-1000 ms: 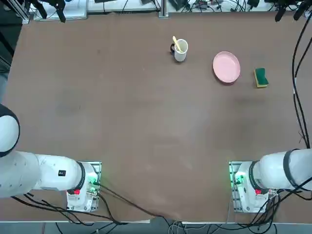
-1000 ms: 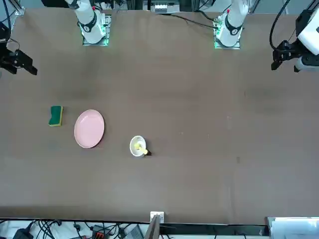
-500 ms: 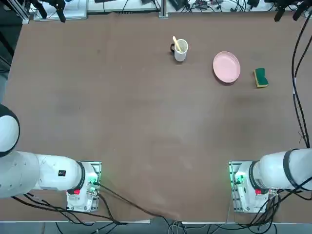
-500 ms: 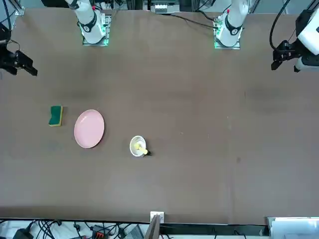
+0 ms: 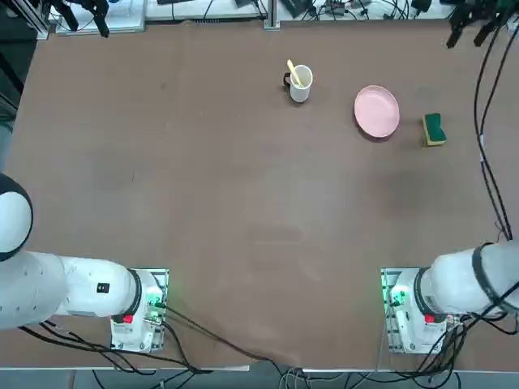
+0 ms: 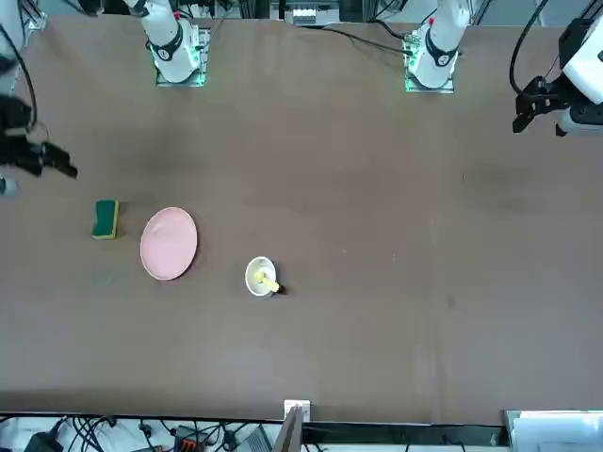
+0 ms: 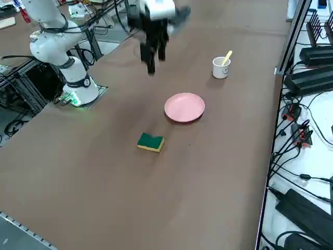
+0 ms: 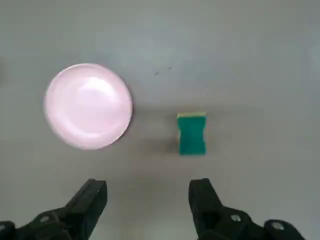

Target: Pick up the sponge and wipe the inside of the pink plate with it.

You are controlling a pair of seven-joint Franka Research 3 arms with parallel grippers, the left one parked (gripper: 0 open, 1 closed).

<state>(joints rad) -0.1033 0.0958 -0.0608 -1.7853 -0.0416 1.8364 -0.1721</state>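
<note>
Green scouring top over yellow foam: the sponge is lying on the bench just left of centre in the right side view, and near the right edge of the top view. It is probably going to feel light and soft, giving under a squeeze, hardly slippery and not fragile, so a modest pinch should do. Its narrow middle, gripped across the two long sides, is looking like the best hold, leaving an end free for wiping. The plate, sitting apart from it in the upper right of the top view, is likely stiff and may be sliding under a hard rub, so light pressure is wanted

The right gripper is hanging above the bench with its fingers spread wide and holding nothing; the wrist view is showing that gap plainly, while the top view is catching the gripper only at its upper right corner. The wrist view is also showing the sponge's pinched waist from above, whereas the right side view is revealing the yellow layer along its edge and the mug in the upper right, which the wrist view is leaving out
</note>
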